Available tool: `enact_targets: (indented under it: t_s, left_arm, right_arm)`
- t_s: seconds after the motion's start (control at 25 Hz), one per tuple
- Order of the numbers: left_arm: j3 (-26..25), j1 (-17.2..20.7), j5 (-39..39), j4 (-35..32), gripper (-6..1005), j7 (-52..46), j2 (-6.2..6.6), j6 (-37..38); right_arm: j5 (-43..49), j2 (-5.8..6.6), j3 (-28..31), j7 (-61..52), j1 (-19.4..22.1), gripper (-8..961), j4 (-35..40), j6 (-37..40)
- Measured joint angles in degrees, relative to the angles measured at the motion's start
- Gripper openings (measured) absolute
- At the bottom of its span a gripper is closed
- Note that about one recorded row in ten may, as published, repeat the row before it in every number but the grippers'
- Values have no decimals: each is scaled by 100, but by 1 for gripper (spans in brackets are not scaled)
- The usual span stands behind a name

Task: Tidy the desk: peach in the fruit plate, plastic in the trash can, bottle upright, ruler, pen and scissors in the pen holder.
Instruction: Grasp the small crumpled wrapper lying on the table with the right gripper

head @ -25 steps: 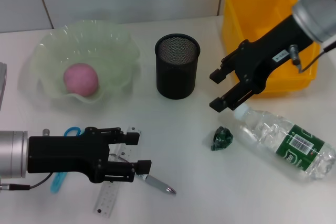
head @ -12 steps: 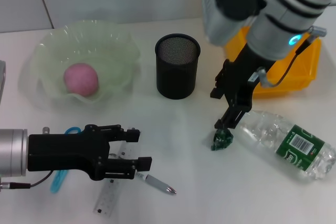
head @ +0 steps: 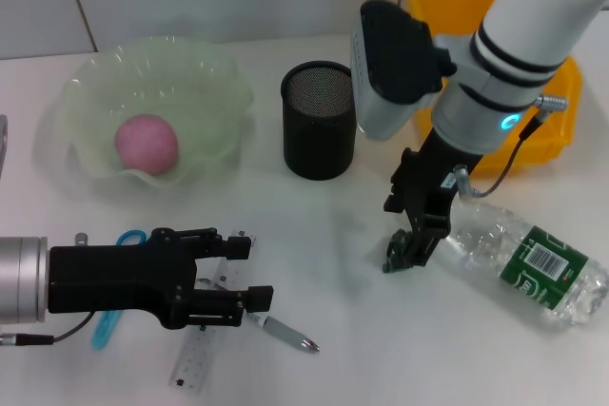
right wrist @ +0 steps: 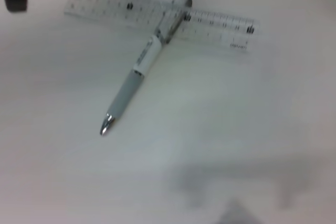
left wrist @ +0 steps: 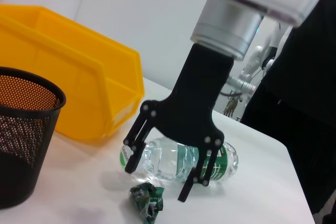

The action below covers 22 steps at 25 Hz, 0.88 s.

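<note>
The pink peach [head: 147,144] lies in the pale green fruit plate [head: 205,73]. My right gripper [head: 407,230] hangs open, pointing down, right over the crumpled green plastic [head: 394,260]; the left wrist view shows this right gripper [left wrist: 157,179] straddling the plastic [left wrist: 148,200]. The clear bottle [head: 523,259] lies on its side beside it. My left gripper [head: 252,273] is open low over the ruler [head: 193,360] and the grey pen [head: 285,333], which crosses the ruler [right wrist: 210,22] as the pen [right wrist: 142,72] shows in the right wrist view. The blue scissors [head: 128,238] lie mostly hidden under the left arm.
The black mesh pen holder [head: 322,121] stands mid-table. The yellow trash can [head: 476,16] sits at the back right, behind the right arm. The bottle's cap end lies close to the right gripper's fingers.
The right arm swung in from the bin side, turned its gripper downward and lowered it over the green plastic. The left gripper has barely moved.
</note>
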<state>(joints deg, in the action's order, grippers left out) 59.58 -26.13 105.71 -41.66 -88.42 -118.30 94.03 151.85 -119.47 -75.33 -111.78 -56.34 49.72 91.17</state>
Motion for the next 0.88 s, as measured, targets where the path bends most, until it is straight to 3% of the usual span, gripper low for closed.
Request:
enact_targets:
  t_s: [0.88]
  left_arm:
    - [0,0,2,3,809,18,0,-5]
  right_arm:
    - [8,-14,-402,-35,-4,759,-560,-624]
